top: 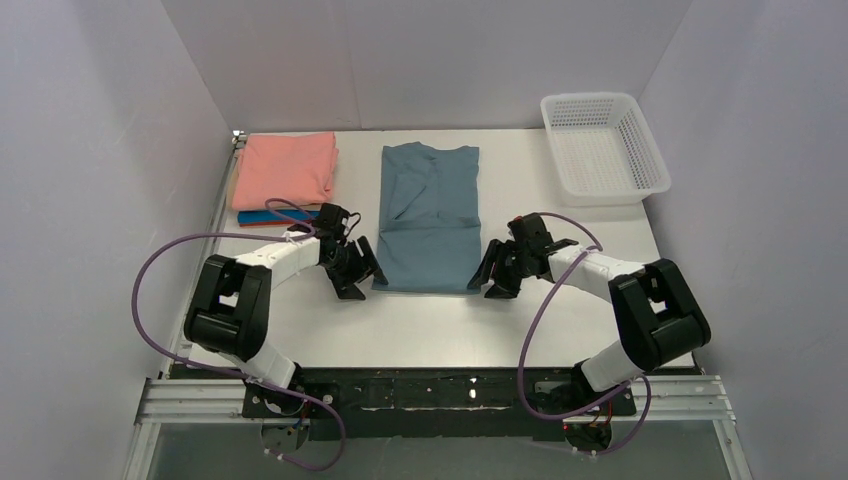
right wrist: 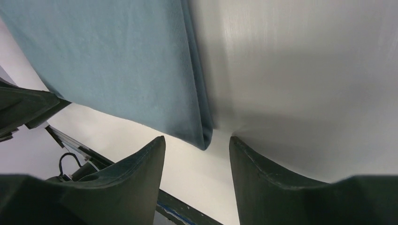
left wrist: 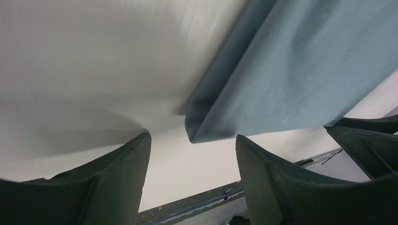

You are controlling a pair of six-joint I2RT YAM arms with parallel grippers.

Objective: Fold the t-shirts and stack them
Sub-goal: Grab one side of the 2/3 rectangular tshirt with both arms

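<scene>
A dusty blue-grey t-shirt (top: 430,215) lies flat mid-table, folded lengthwise into a long strip with its collar at the far end. At the back left, a salmon-pink folded t-shirt (top: 285,168) tops a stack, with orange and bright blue folded edges (top: 262,216) showing beneath it. My left gripper (top: 362,278) is low at the strip's near left corner (left wrist: 199,131). It is open, and the corner lies just beyond its fingertips (left wrist: 141,145). My right gripper (top: 490,276) mirrors it at the near right corner (right wrist: 202,138), open, with the corner between its fingertips (right wrist: 157,145).
A white plastic mesh basket (top: 603,147) stands at the back right. White walls close in the table on three sides. A black rail (top: 440,390) runs along the near edge by the arm bases.
</scene>
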